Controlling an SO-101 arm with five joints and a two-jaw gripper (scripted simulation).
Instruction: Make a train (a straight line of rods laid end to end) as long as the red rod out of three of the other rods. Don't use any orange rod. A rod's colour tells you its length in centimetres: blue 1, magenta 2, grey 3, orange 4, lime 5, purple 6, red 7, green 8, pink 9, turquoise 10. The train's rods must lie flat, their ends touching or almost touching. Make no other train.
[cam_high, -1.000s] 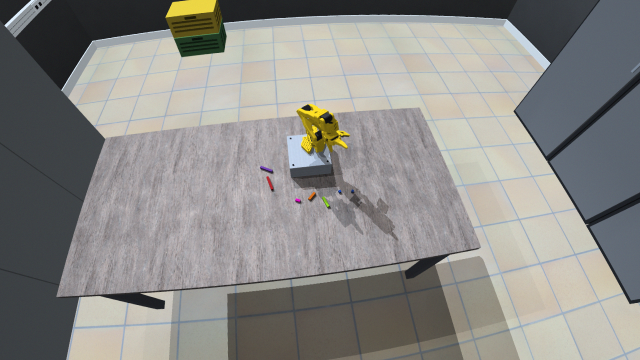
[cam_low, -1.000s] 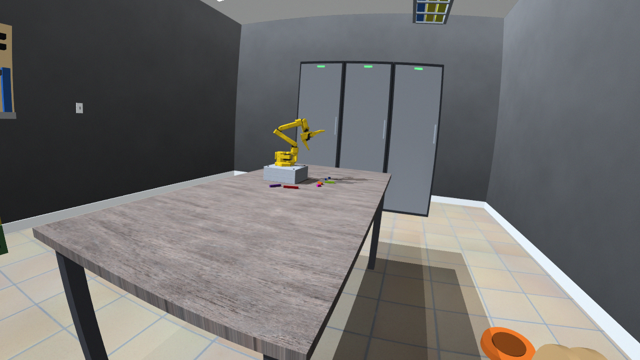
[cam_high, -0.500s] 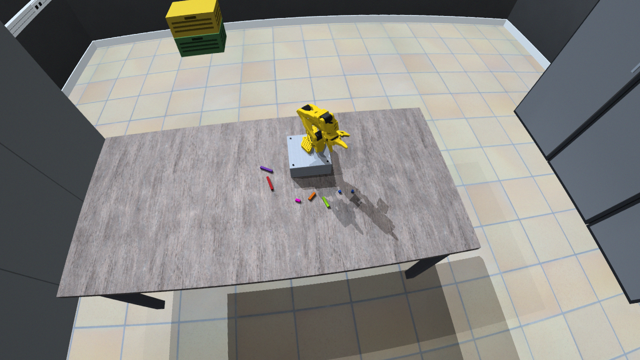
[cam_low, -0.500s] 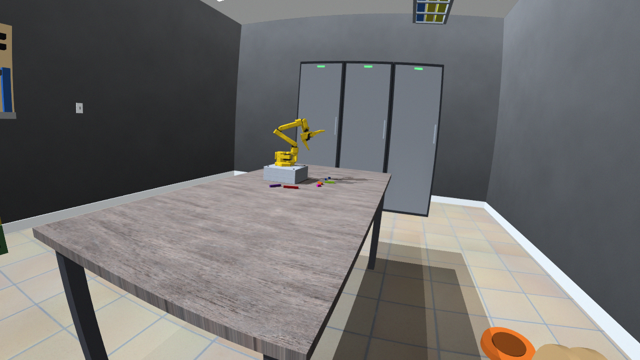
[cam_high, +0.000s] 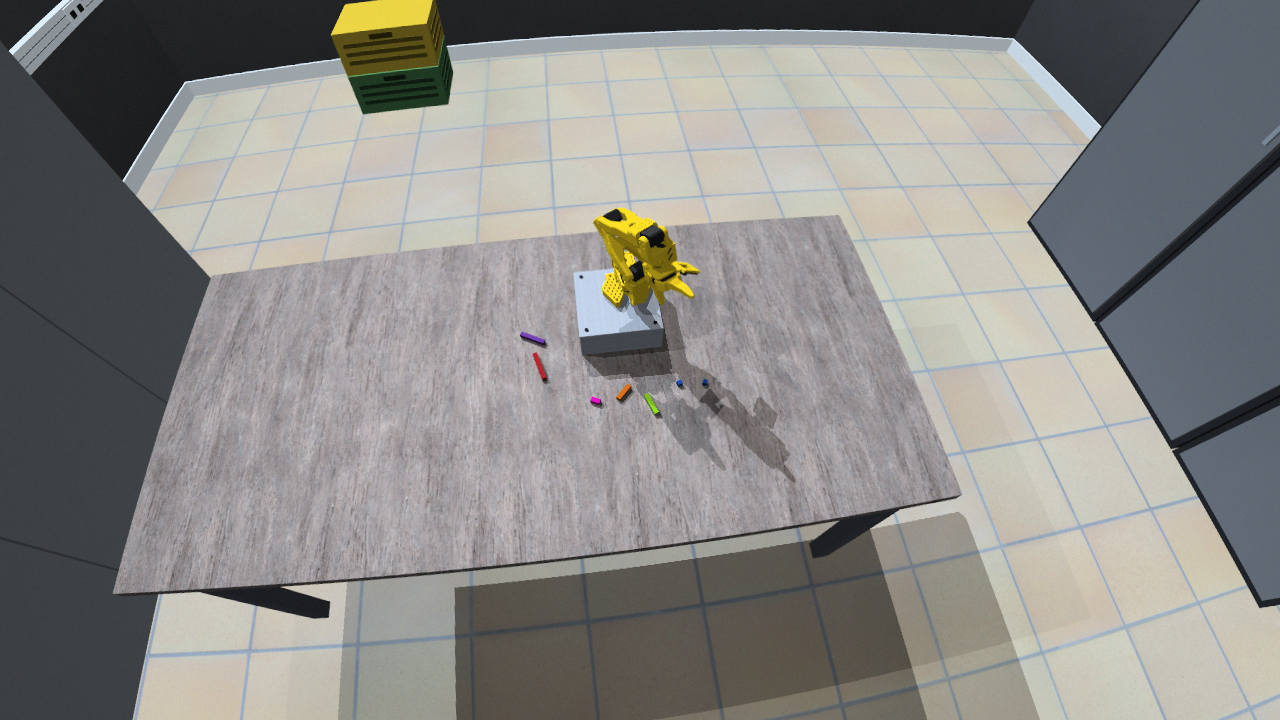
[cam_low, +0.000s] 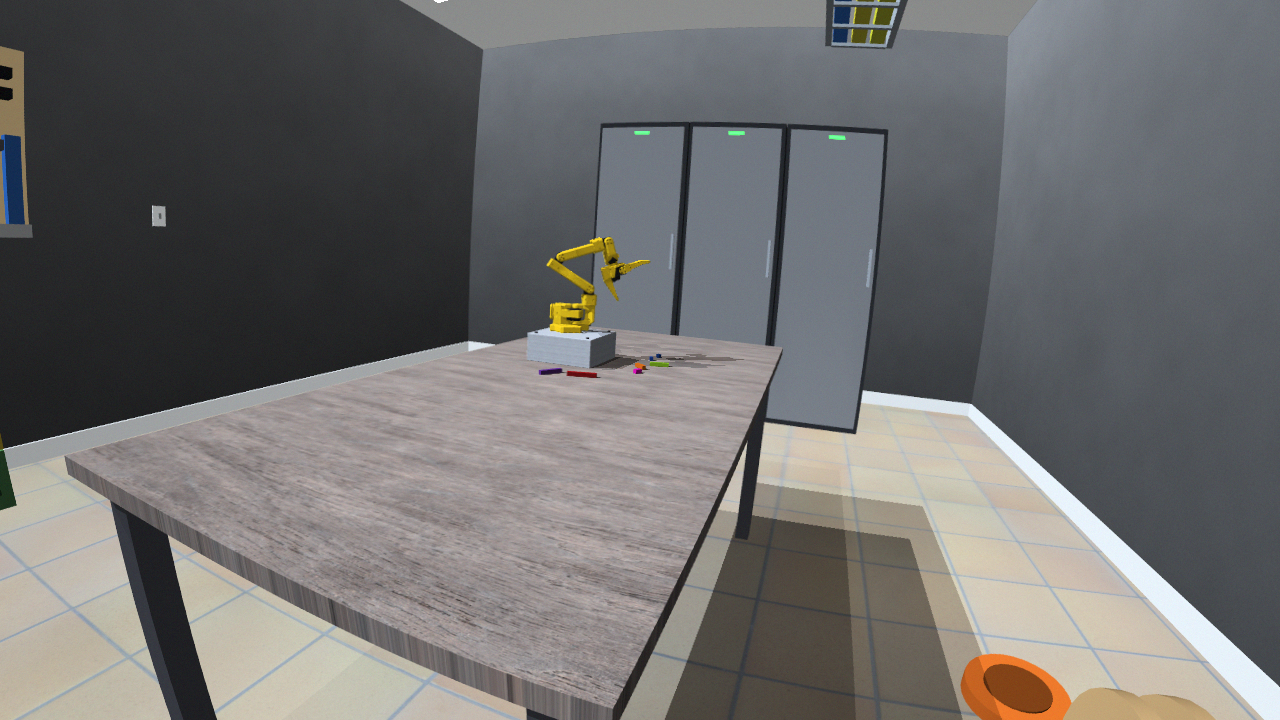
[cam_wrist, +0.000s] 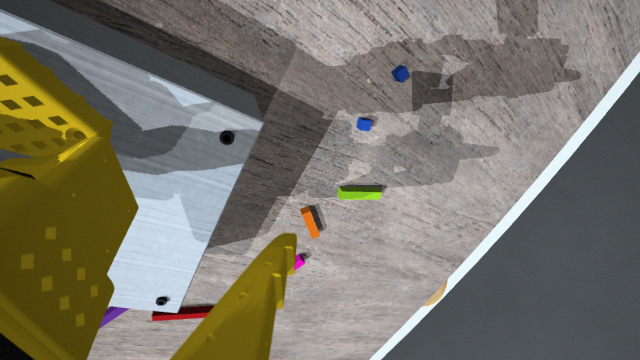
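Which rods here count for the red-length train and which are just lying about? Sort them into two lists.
For the job:
- red rod, the length to match
- lime rod
- two blue rods
- gripper, open, holding nothing, raised above the base

Lying about:
- orange rod, ruled out
- purple rod
- magenta rod
- stacked crates on the floor

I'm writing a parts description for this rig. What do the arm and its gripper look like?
The arm is bright yellow with boxy links and black patches at the joints. Its lower body has a grid of small square holes. The gripper ends in plain yellow, tapering, pointed fingers. No cables or lettering show. It stands on a grey metal base block.
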